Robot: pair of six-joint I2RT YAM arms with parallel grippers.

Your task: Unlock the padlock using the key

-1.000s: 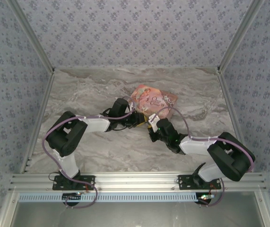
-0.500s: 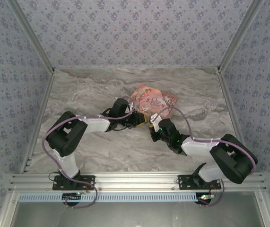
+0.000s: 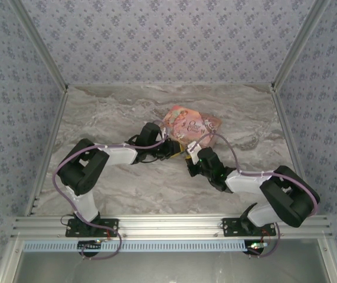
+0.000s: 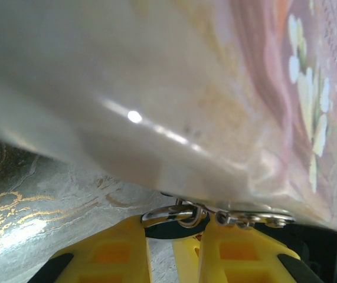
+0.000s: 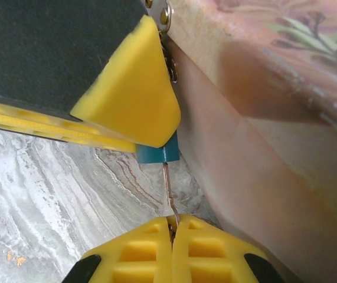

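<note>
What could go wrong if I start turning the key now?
1. The right tool pinches only the very end of the thin key, so a twist could bend it or let it slip.
2. The padlock is tiny and only partly gripped by the left tool, so it may spin with the key instead of unlocking.
3. The padlock sits right against the pink box, so any pull could drag or tip the box.

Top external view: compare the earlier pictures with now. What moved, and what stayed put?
The right arm barely moved. The right claw stayed shut on the key at the padlock. The left claw kept its grip on the padlock, and the pink box did not move.
</note>
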